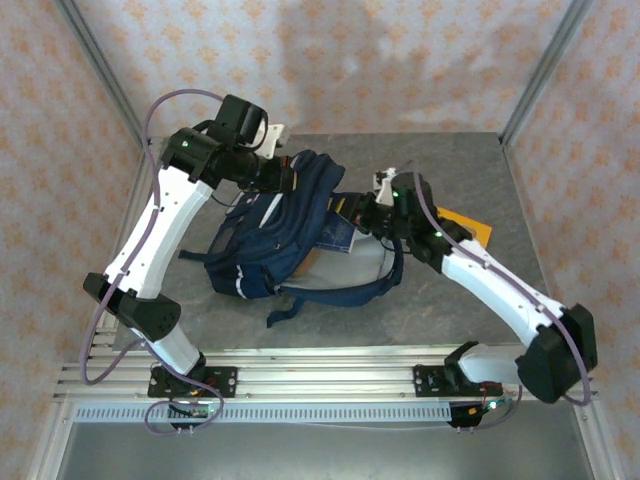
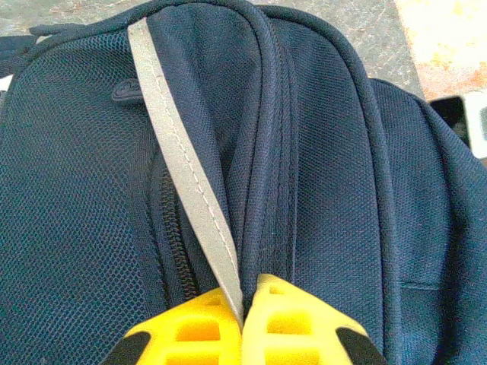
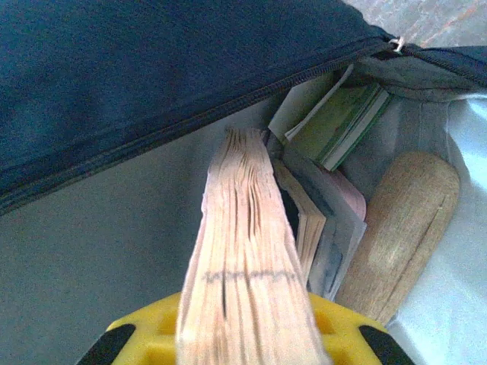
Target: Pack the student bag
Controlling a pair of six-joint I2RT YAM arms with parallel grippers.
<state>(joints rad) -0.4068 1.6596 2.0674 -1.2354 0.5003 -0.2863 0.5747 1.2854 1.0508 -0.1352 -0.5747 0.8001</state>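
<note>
The navy student bag [image 1: 275,235] lies on the table with its main mouth facing right. My left gripper [image 1: 283,178] is at the bag's top, shut on a grey reflective stripe [image 2: 186,167] pinched between the yellow fingers [image 2: 190,331]. My right gripper [image 1: 352,212] sits at the bag's open mouth, shut on a thick book [image 3: 247,251] seen page-edge on, its far end inside the bag under the zipper edge [image 3: 228,103]. Inside lie a green-edged book [image 3: 342,122], a thinner book [image 3: 304,217] and a tan wooden case [image 3: 399,228].
An orange item [image 1: 470,228] lies on the table behind my right arm. The bag's shoulder straps [image 1: 330,295] trail toward the near edge. Metal frame posts [image 1: 545,65] stand at the back corners.
</note>
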